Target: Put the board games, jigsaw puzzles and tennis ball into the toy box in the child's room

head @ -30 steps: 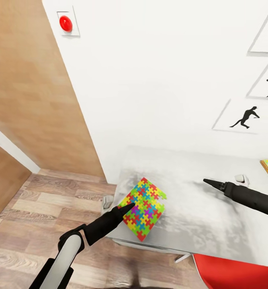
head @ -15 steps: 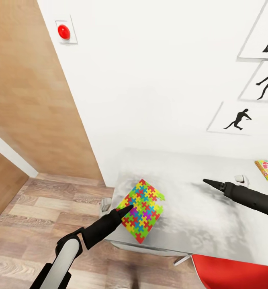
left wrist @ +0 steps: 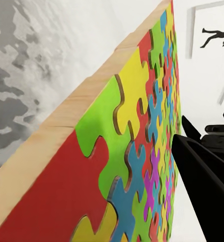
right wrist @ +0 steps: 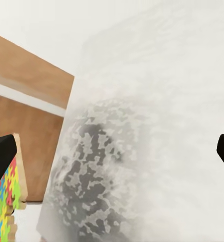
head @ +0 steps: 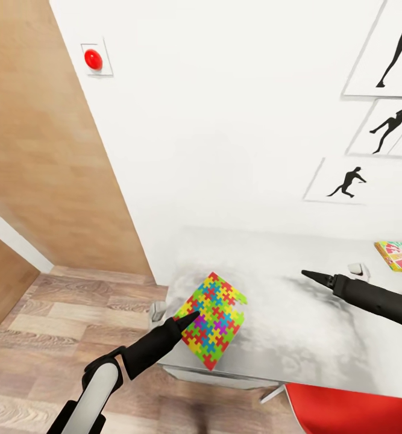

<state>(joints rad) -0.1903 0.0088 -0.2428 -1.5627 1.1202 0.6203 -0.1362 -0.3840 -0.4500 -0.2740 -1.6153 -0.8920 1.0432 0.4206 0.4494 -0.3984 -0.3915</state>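
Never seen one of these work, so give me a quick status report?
Left gripper shut on jigsaw puzzle, lifted tilted above the table. Right gripper open, empty. Nothing in the way.

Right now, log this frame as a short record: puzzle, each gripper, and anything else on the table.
puzzle: jigsaw puzzle, tilted up off the table, near its left corner
left gripper: at the puzzle's lower edge; grip cannot be told
right gripper: above the table, holding nothing; open
other: colourful box at the table's far right
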